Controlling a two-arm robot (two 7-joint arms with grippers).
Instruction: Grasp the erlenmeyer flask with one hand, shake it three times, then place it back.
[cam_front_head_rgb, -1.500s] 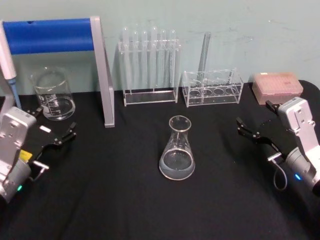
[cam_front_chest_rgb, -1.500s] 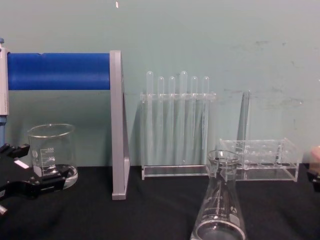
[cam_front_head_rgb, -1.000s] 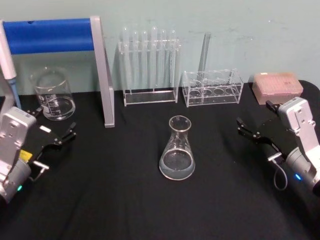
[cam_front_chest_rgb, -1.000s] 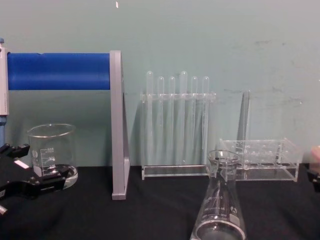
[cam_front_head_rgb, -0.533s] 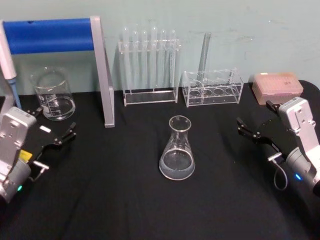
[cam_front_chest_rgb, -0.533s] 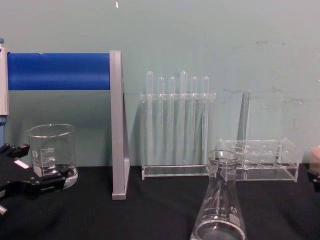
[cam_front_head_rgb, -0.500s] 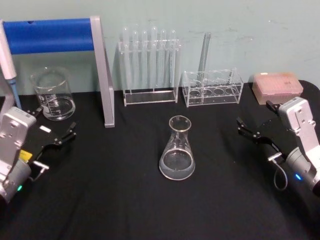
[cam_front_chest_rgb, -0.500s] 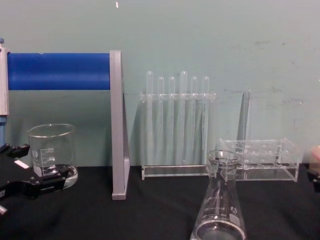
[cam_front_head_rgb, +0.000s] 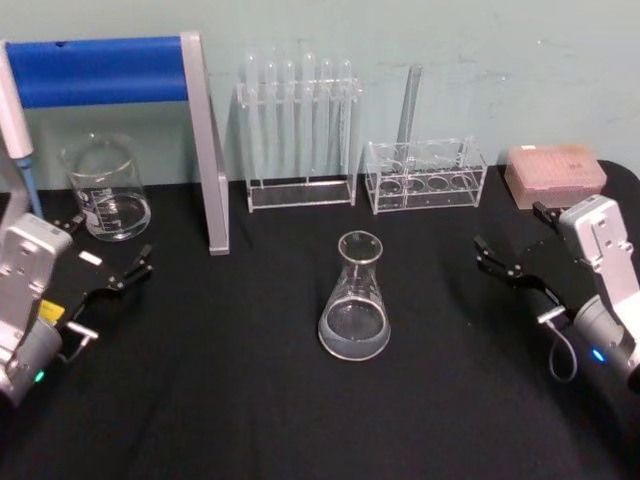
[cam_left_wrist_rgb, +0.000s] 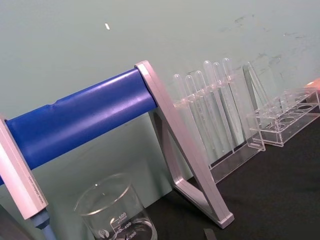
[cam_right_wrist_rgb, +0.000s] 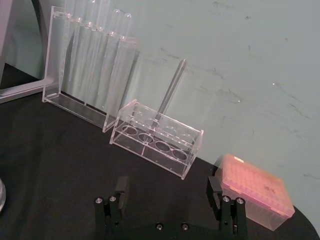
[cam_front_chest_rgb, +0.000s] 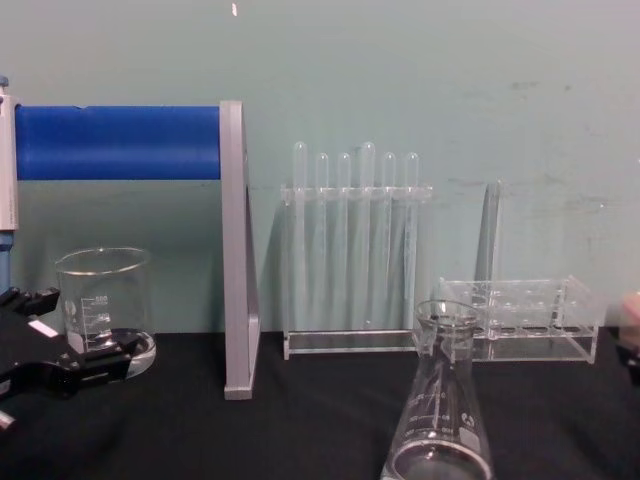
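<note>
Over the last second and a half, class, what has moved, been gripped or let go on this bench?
Nothing visibly changed. The erlenmeyer flask stands untouched at the centre; the left gripper is open by the beaker, the right gripper open at the right, both clear of the flask.

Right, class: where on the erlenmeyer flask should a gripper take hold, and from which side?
Probably the narrow neck, just under the flared lip: the erlenmeyer flask stands upright, and its wide sloping base would likely slip out of a pinch. Come in level from the right, where the open right gripper faces it; the left gripper sits open by the beaker.
</note>
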